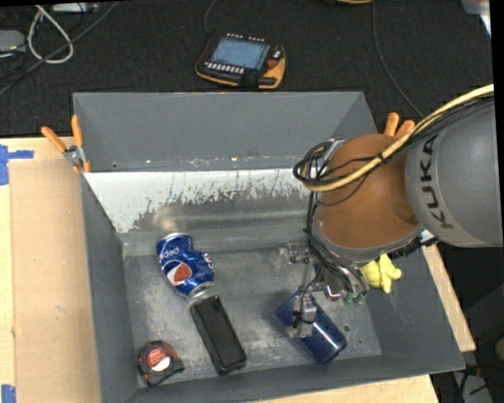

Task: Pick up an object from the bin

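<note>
Where the dark blue cylinder [324,341] lies: front right of the bin [231,138] floor, on its side.
Gripper [306,314]: right over its left end; whether apart or together, I cannot tell.
Yellow thing [381,272]: near, by the right wall.
Black bar [217,333]: left, mid-floor.
Crushed Pepsi can [184,264]: behind the bar.
Tape measure [158,360]: front-left corner.

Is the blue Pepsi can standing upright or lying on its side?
Lying on its side: the Pepsi can shows its printed wall facing up, ends pointing sideways.
</note>
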Available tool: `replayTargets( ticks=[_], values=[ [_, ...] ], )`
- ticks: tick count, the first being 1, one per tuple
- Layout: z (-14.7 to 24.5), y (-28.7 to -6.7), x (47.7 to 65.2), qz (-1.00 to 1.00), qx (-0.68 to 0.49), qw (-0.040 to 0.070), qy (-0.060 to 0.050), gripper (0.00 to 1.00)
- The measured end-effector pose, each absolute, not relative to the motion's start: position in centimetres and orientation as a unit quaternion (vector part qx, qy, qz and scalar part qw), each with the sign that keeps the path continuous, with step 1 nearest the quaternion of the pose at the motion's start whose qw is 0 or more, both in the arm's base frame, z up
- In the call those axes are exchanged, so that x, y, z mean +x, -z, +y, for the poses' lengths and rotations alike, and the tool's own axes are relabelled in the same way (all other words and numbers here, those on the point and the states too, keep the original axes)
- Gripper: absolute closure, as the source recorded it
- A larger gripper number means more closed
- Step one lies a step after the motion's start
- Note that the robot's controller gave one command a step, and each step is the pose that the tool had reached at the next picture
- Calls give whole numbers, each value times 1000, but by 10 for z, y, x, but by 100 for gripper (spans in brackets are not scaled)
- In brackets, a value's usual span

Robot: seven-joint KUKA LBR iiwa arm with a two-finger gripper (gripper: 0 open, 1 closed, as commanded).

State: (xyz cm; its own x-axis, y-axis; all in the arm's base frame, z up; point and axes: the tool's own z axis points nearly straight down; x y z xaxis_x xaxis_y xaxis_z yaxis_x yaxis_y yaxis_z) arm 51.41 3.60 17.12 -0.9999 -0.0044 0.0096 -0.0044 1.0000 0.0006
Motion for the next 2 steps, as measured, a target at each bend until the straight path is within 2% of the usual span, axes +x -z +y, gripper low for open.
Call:
replayTargets(
  ticks=[1, 2],
  values=[
    [36, -175, 516, -1000, 1, 1, 0, 0],
    [-11, -69, 499, -996, -87, 3, 1, 0]
  ],
)
